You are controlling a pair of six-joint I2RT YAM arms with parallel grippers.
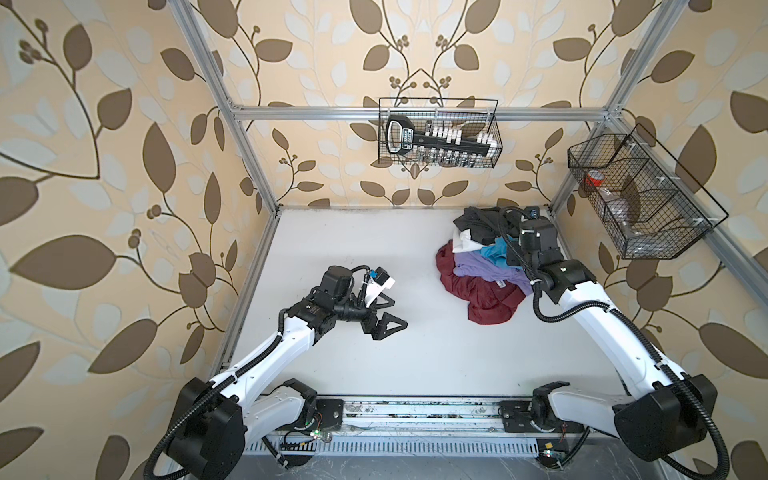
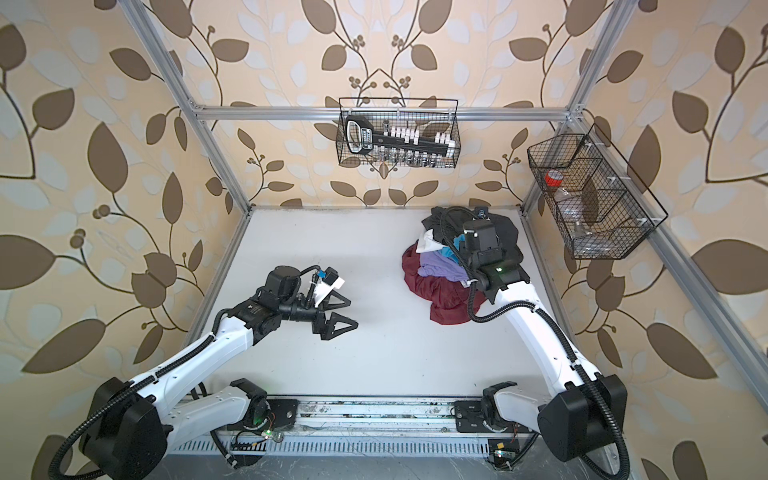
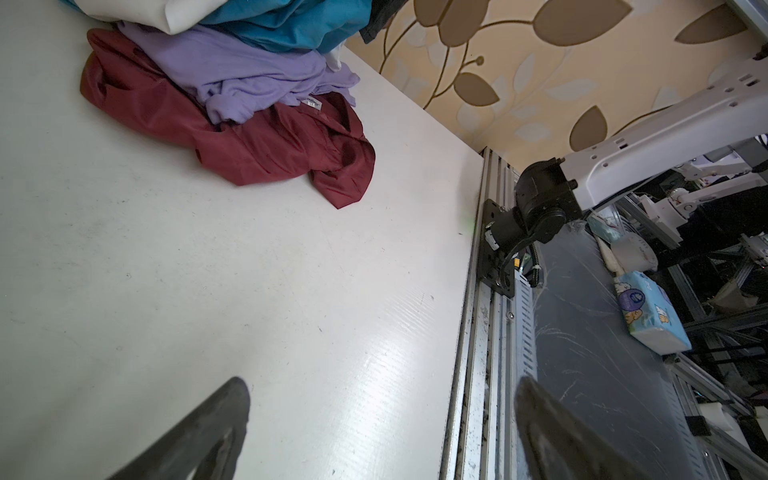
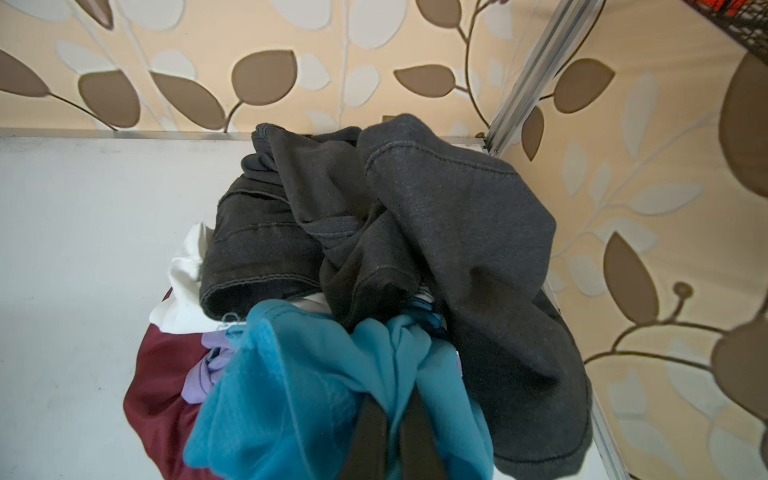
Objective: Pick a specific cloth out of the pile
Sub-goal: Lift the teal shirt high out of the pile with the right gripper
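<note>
The pile (image 1: 486, 286) lies at the back right of the white table: a dark grey garment (image 4: 415, 216) on top, white, lavender (image 3: 249, 79) and maroon (image 3: 266, 141) below. The turquoise cloth (image 4: 291, 374) (image 1: 494, 251) (image 2: 449, 250) (image 3: 291, 25) pokes out between the grey and lavender layers. My right gripper (image 4: 395, 419) is shut on a bunched fold of the cloth, which drapes over both fingers. In both top views the right wrist hides those jaws. My left gripper (image 1: 400, 311) (image 2: 353, 314) (image 3: 382, 386) hovers open and empty over bare table, left of the pile.
A wire basket (image 1: 438, 133) with a socket set hangs on the back rail. Another wire basket (image 1: 640, 195) hangs on the right wall above the pile. The pile sits against the back right frame post (image 4: 528, 83). A tissue pack (image 3: 652, 311) lies beyond the table's front rail.
</note>
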